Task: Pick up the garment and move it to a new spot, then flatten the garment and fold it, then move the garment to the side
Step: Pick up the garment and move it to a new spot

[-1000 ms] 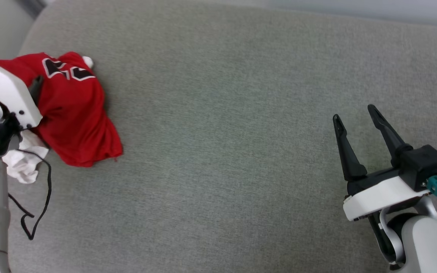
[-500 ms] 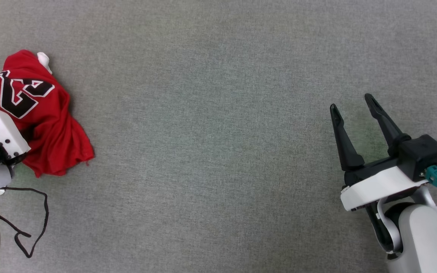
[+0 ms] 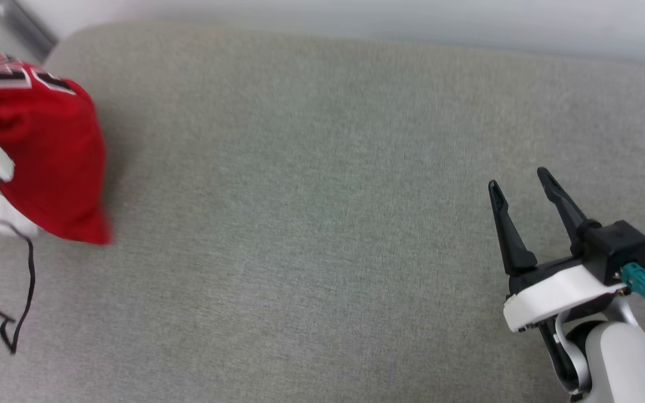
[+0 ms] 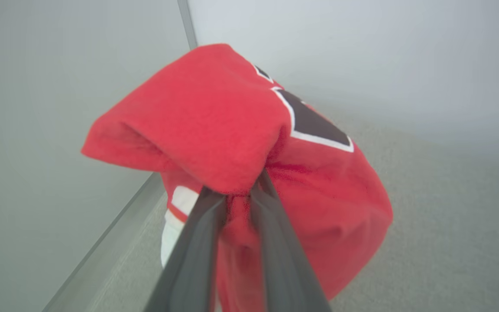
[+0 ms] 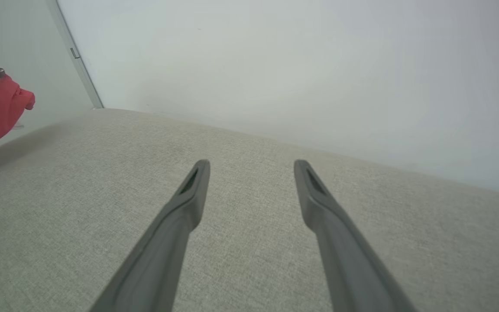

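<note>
One claw pinching, one claw spread, above a wide grey fabric cushion (image 3: 322, 224).
The left gripper (image 4: 237, 193) has its long dark fingers pressed together on a fold of the soft bright red T-shirt (image 4: 215, 125) with black, white-edged lettering patches. The cloth hangs bunched around the tips, with a white part showing beneath. In the head view the red T-shirt is at the cushion's far left edge, near the pale wall (image 5: 275, 65). The right gripper (image 3: 517, 179) hovers well apart at lower right, fingers spread, holding nothing.
</note>
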Robot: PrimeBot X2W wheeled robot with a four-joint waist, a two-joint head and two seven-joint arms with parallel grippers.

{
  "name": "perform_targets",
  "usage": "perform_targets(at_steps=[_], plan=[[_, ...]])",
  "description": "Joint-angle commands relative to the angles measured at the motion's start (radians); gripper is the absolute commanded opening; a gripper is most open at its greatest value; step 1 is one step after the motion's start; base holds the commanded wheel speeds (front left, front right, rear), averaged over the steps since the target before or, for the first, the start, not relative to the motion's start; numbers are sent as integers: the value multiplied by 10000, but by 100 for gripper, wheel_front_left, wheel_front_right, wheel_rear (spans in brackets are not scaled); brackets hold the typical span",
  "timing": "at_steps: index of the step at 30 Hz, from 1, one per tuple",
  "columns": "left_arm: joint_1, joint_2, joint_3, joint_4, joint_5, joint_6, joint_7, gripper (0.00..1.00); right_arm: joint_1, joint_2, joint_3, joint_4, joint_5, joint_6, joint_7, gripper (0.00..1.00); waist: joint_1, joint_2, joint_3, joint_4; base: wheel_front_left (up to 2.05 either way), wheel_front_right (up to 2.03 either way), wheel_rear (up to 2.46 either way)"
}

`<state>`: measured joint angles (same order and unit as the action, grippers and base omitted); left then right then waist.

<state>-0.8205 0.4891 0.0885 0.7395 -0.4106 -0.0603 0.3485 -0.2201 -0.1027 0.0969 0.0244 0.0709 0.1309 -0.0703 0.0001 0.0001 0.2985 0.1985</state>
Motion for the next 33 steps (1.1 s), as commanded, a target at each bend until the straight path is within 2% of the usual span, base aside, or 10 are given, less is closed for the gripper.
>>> perform_targets(at_steps=[1,7,13,22,29,33], plan=[[-192,29,14,-172,72,66,-390,0,169,56,-52,11,-32,-3,-14,100,-1,-1,-510,112,0,0,0],[-457,5,-217,-754,471,133,-1769,0,642,262,-305,2,-10,-3,-58,100,-1,-1,-1368,21,0,0,0],[-72,-555,-723,-1490,789,167,-2751,0,1076,398,-504,-31,-45,-3,43,100,-1,-1,-2088,-360,0,0,0],[1253,-2100,-1945,-2968,791,-136,-3421,0,1623,496,-579,-347,-108,-3,342,100,-1,-1,-2692,-1788,0,0,0],[2382,-3397,-3049,-3726,621,-341,-3641,0,1760,516,-626,-670,-105,-3,554,100,-1,-1,-2490,-3136,0,0,0],[3077,-3832,-3855,-3829,596,-448,-3615,0,1761,525,-615,-750,-37,-3,561,100,-1,-1,-2237,-3701,0,0,0]])
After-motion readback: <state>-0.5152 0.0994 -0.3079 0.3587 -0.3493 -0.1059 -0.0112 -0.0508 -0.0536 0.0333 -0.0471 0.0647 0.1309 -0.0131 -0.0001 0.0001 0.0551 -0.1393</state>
